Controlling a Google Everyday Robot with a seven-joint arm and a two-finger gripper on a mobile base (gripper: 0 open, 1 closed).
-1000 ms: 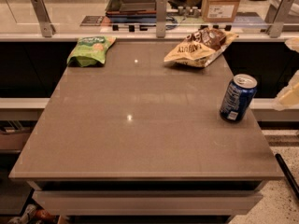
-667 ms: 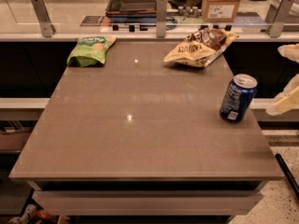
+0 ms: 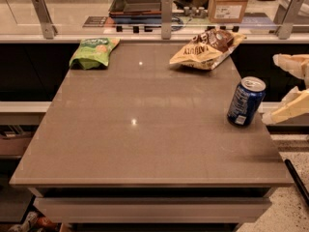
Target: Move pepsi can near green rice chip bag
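The pepsi can [image 3: 245, 101] stands upright near the right edge of the grey table [image 3: 145, 129]. The green rice chip bag [image 3: 93, 52] lies at the table's far left corner. My gripper [image 3: 285, 88] comes in from the right edge of the camera view, just right of the can and apart from it. Its two pale fingers [image 3: 289, 108] are spread open, one above the other, and hold nothing.
A larger yellow and brown snack bag [image 3: 206, 50] lies at the far right of the table, behind the can. A glass rail with metal posts [image 3: 166, 13] runs along the back. A cardboard box [image 3: 227, 4] and a tray [image 3: 137, 4] sit on the counter beyond.
My gripper has moved in from the right edge toward the can, and both fingers now show. The can and the bags have not moved.
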